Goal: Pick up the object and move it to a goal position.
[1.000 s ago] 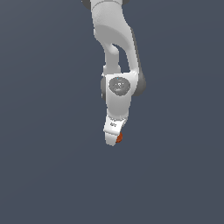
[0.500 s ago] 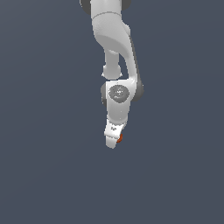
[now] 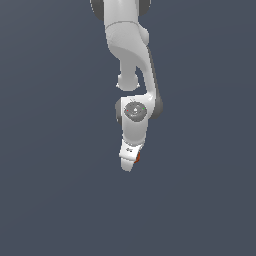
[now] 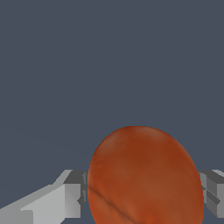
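Note:
In the wrist view the small orange-red ball (image 4: 144, 177) fills the space between my two grey fingers (image 4: 65, 197), which stand open on both sides of it. In the exterior view the white arm hangs down from above, and my gripper (image 3: 131, 162) points downward with only a sliver of the ball (image 3: 137, 157) showing at its edge on the exterior view's right. The gripper is open around the ball, which rests on the dark grey ground.
A plain dark grey ground (image 3: 60, 200) lies all around. No other object or marker shows in either view.
The arm has brought the gripper a little lower over the ball, which has stayed in place. The ball is still not gripped.

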Controlling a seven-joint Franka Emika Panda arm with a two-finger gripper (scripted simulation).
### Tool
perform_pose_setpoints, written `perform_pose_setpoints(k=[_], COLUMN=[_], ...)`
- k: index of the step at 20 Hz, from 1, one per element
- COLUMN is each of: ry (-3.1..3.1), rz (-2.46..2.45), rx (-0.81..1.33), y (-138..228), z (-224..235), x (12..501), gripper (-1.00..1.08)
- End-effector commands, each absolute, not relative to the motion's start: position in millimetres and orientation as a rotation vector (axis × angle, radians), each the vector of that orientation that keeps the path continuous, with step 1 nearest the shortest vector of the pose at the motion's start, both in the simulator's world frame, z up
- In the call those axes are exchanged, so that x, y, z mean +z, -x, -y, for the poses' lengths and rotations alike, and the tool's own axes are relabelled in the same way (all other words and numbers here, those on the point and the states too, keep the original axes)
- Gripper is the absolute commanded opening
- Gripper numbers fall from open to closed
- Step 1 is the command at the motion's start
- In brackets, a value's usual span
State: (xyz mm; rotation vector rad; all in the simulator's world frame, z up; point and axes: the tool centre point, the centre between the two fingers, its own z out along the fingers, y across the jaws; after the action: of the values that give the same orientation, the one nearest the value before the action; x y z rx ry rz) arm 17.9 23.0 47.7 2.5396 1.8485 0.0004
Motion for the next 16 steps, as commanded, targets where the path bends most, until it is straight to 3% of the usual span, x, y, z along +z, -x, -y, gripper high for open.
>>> perform_pose_setpoints(k=[1, 16], ry=[-2.54, -2.539], rz=[-1.849, -1.848], rx=[0.0, 0.001], y=[-18, -31], z=[-23, -4], x=[47, 50], gripper=[-1.0, -1.0])
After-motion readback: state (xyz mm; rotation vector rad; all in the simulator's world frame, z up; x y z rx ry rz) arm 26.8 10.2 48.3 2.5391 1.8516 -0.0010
